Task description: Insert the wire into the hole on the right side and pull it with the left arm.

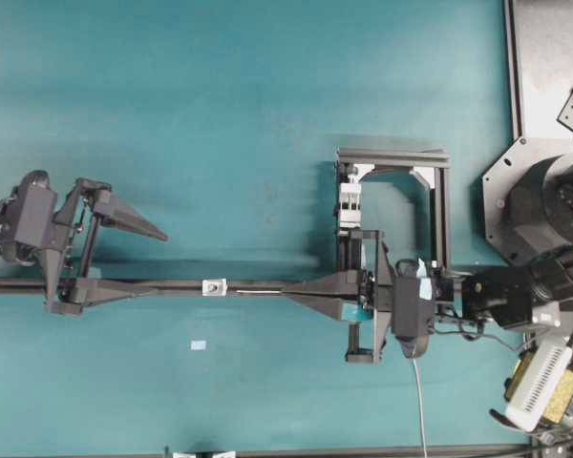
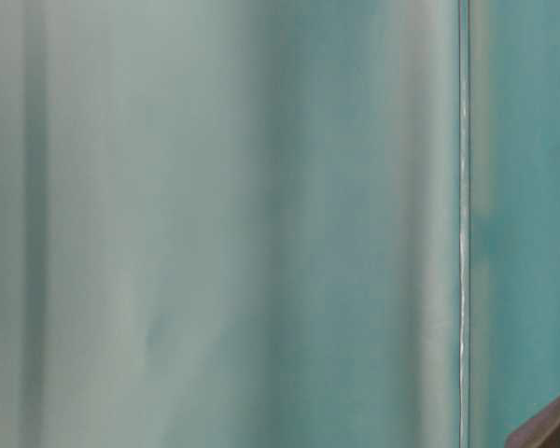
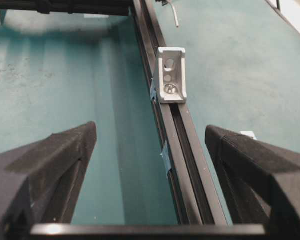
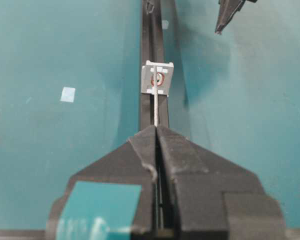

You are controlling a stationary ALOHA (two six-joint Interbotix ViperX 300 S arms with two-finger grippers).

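The thin pale wire (image 1: 258, 292) sticks out of my right gripper (image 1: 288, 293), which is shut on it above the black rail (image 1: 115, 284). In the right wrist view the wire (image 4: 154, 107) runs straight from the shut gripper (image 4: 156, 127) toward the hole (image 4: 157, 79) in the small white tab (image 1: 213, 286). From overhead its tip stops a short way right of the tab. The left arm's gripper (image 1: 159, 262) is open left of the tab. In the left wrist view, my open gripper (image 3: 151, 127) straddles the rail (image 3: 182, 150) with nothing between its fingers, facing the hole (image 3: 169, 63).
An aluminium frame (image 1: 392, 157) stands behind the right gripper. A small pale patch (image 1: 198, 344) lies on the teal table in front of the rail. A thicker white cable (image 1: 420, 401) trails off the right arm. The table-level view is a blur of teal.
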